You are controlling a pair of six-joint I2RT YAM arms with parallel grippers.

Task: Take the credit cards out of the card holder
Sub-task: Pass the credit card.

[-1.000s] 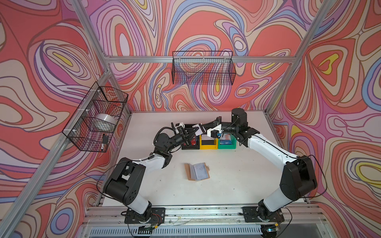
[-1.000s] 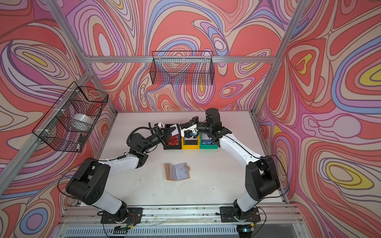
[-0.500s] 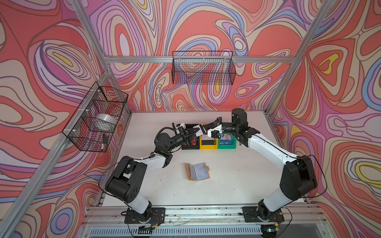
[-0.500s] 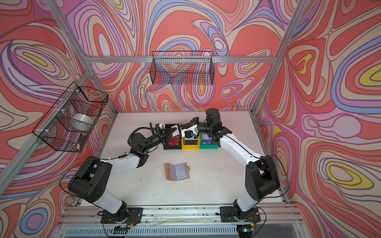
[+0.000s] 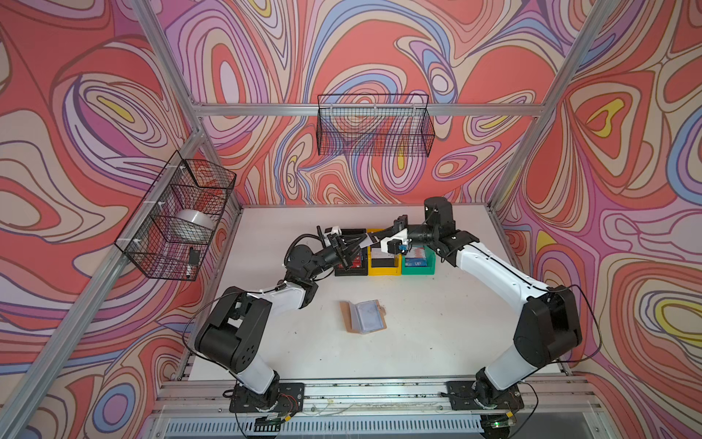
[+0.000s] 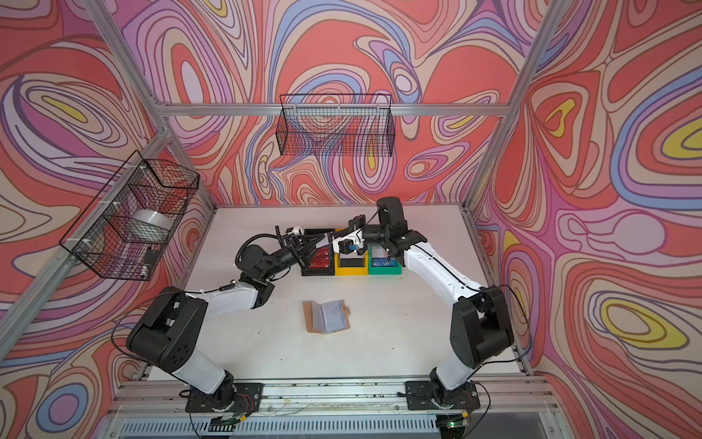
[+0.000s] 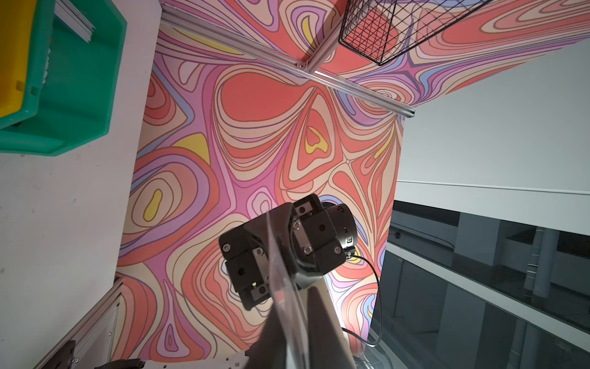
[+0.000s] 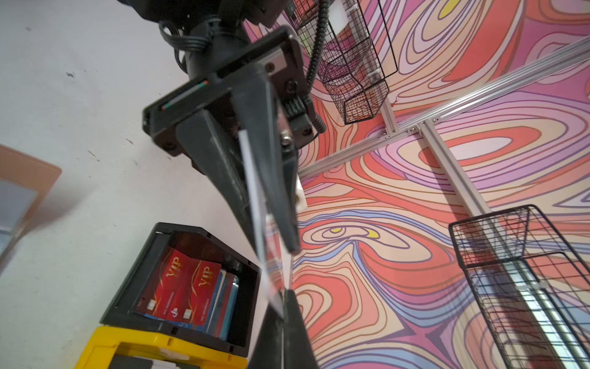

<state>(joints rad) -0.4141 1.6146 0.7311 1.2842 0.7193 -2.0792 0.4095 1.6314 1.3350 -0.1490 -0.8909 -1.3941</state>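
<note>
Pinching a white credit card [image 8: 255, 198], right jaws clenched on it, left jaws parted around it

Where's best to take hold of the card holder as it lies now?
The card holder lies open and flat, sleeves up, so no edge stands up to pinch. Probably nip the snap tab, which juts out past the sleeves, coming straight down with the jaws across it. The bare tan flap opposite is the fallback.
</note>
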